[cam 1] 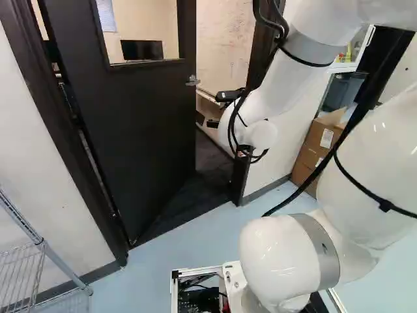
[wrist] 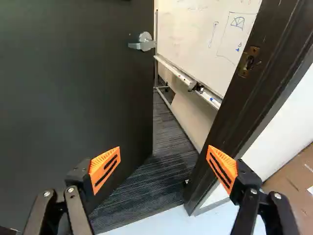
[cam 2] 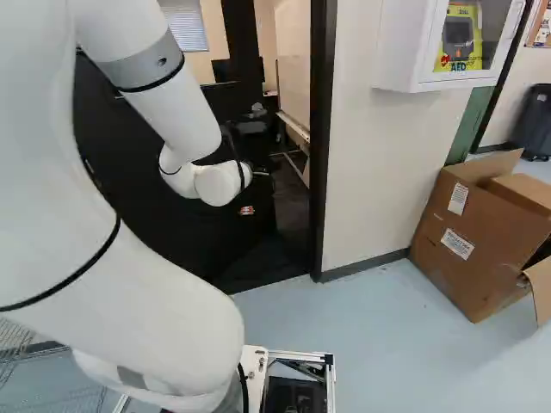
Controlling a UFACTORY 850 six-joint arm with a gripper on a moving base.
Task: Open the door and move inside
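The dark door stands partly open, swung into the room beyond. Its silver lever handle is on the free edge; the wrist view shows the handle ahead of the gripper, apart from it. My gripper is in front of the doorway in the left base view, partly hidden by the wrist. In the wrist view the gripper is open with nothing held, the door on one side and the dark frame with its strike plate on the other.
Beyond the doorway are dark carpet and a whiteboard. Cardboard boxes stand by the wall right of the frame, below a white cabinet. A wire rack stands at the left of the left base view.
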